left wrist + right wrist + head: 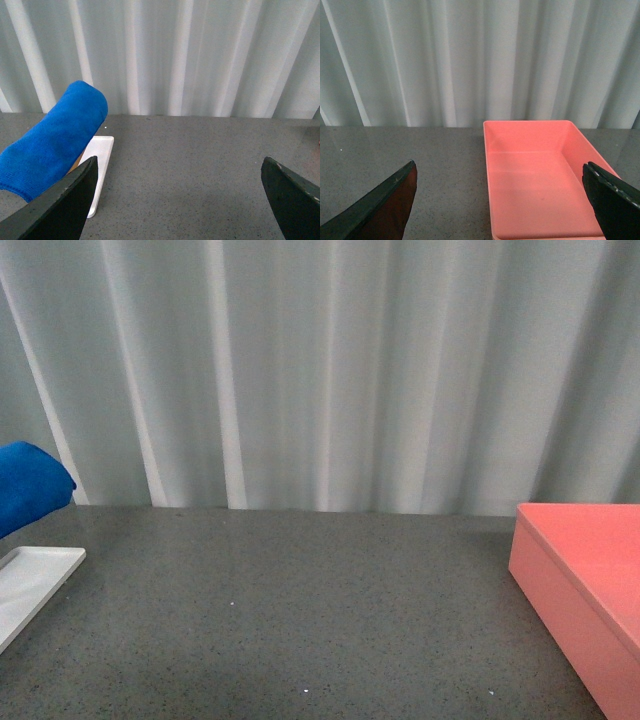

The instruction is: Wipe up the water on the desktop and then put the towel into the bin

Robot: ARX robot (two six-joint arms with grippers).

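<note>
At the far left edge of the front view, the towel (30, 485) is seen as a rolled, bright blue bulk raised above the far end of a flat white tray (35, 575), which lies on the desktop (300, 610). What carries the towel is hidden, though a thin brownish sliver is glimpsed beneath it in the left wrist view. In that view the left gripper (179, 165) is shown with its two dark fingers spread wide and nothing held between them. The towel is pictured just beside one finger, and whether they touch cannot be told. The middle of the speckled grey desktop is shown bare but for a few tiny light specks near the front. A pale pleated curtain (330, 370) is hung behind the table's far edge. In the right wrist view, the right gripper (499, 165) is likewise seen opened wide, gripping nothing, with the bin's near end framed between its fingers. The bin (585, 580), a salmon-pink box with straight walls, is placed on the desktop at the far right, well apart from the towel. Only its smooth pink floor is seen inside.
</note>
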